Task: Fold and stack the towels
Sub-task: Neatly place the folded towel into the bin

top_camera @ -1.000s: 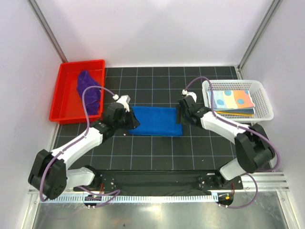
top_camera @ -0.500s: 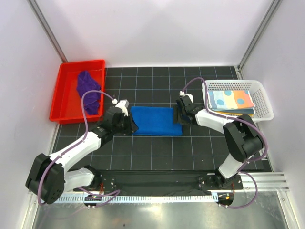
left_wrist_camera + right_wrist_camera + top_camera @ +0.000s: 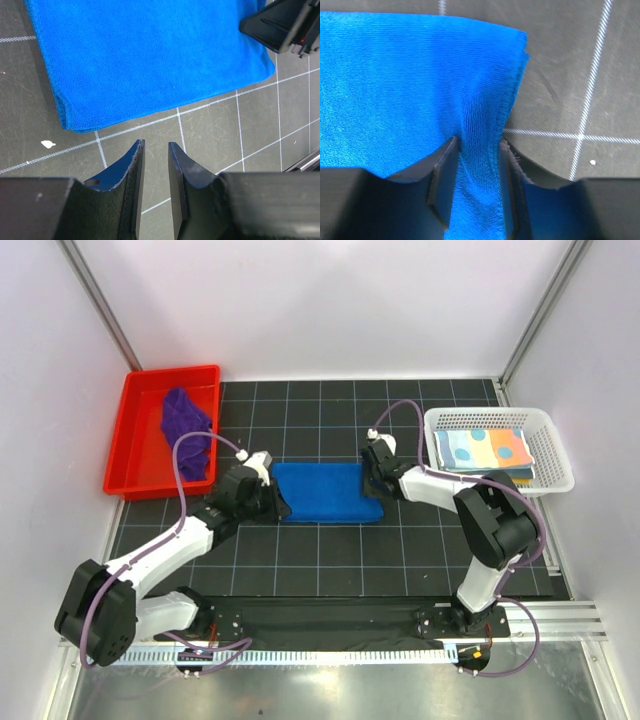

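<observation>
End effector of the left arm (image 3: 274, 502) sits low over the black gridded worktop (image 3: 400, 540), its two dark fingers (image 3: 131, 175) parted by a narrow gap with nothing between them; in its wrist view only bare mat shows in that gap. At its 10 o'clock lies a red rectangular plastic tray (image 3: 125, 440), and in it a crumpled deep purple terry towel (image 3: 185, 435), well apart from the arm. At the end effector's 3 o'clock, just beside the fingertips but not touching them, a royal blue terry towel (image 3: 325, 492) lies folded into a flat rectangle in the middle of the worktop. Its 3 o'clock edge is in the right end effector (image 3: 372, 480), which pinches a raised ridge of the blue cloth between its fingers (image 3: 442, 170); the fabric bunches and wrinkles there, with one corner of the towel just beyond at 12 o'clock in the right wrist view. At 2 o'clock from that end effector stands a white mesh plastic basket (image 3: 500, 415) holding a folded pale towel patterned in yellow-orange and blue (image 3: 485, 450), lying flat inside it.
</observation>
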`<state>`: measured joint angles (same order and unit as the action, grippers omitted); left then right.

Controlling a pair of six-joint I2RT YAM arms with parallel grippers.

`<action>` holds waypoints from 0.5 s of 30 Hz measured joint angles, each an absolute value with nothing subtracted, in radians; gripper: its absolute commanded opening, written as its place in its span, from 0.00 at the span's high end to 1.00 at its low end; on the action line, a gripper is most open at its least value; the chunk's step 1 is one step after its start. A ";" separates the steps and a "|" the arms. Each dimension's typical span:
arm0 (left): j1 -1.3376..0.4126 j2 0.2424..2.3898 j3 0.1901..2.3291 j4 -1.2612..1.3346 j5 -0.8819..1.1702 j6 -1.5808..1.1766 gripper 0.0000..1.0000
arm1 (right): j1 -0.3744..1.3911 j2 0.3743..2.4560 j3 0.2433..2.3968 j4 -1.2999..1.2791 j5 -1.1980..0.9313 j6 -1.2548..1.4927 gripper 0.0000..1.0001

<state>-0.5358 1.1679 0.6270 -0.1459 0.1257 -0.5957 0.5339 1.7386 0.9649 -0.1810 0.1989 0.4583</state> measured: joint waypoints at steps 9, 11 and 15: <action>-0.543 1.135 0.627 -0.152 0.150 -0.602 0.74 | 0.601 1.794 1.051 -0.257 0.319 0.432 0.99; -0.548 1.107 0.635 -0.167 0.159 -0.605 0.75 | 0.610 1.806 1.078 -0.295 0.348 0.416 0.99; -0.556 1.053 0.669 -0.204 0.180 -0.621 0.75 | 0.613 1.819 1.138 -0.424 0.448 0.366 0.99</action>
<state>-0.5564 1.0527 0.6693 -0.2035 0.1802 -0.6209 0.6132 1.8187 1.1381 -0.4244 0.4480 0.3660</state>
